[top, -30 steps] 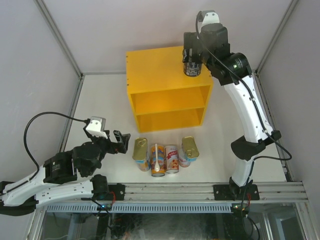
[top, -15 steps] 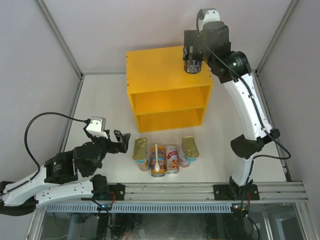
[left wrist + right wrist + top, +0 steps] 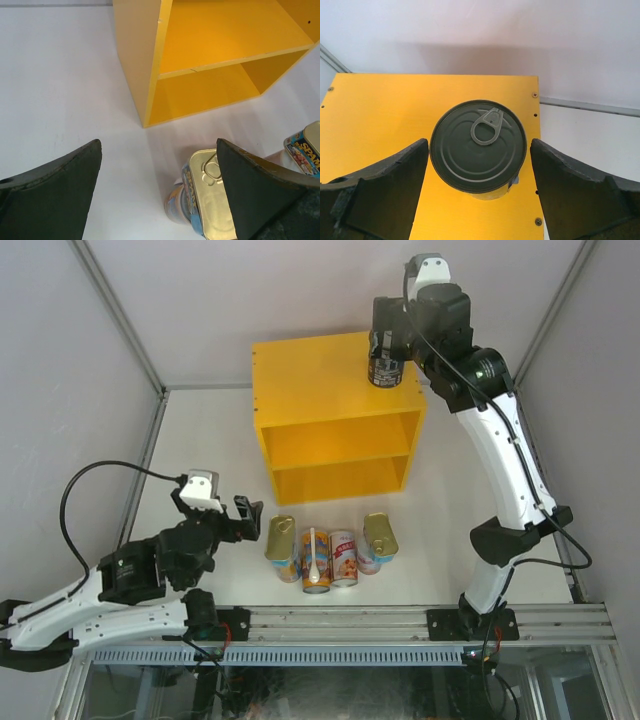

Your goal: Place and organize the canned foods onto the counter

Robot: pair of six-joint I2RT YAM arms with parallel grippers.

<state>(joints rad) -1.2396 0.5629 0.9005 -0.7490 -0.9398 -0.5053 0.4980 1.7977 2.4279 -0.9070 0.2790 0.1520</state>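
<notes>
Over the last second the right gripper [image 3: 388, 346] let go: a second back its fingers were pinched on the dark grey can [image 3: 478, 145], and in the right wrist view we saw yellow showing on both sides between the can and the finger pads, so the jaws stood partly spread and held nothing. In the top view the wrist had also lifted a bit toward the upper edge of the frame, while the can stayed put. We judged that this can was delivered, with the rest of the cans yet to go. It sat on the flat top of the yellow counter [image 3: 310, 375], at the upper right of that top and close to its right edge. It stood upright with its long axis vertical and its lid facing up at the wrist camera. The pull tab lay on a diagonal, with its nose toward the upper right of the right wrist frame. The left gripper [image 3: 159, 147] was spread wide and empty, well above the table at the lower left of the top view, having shifted only slightly. A gold-lidded teal tin [image 3: 207, 200] was just inside its right finger, stacked on an orange-blue can [image 3: 174, 212]. The row at bottom centre, with the spoon-topped can [image 3: 315, 562] and the white-red can [image 3: 344, 558], was not moved.
</notes>
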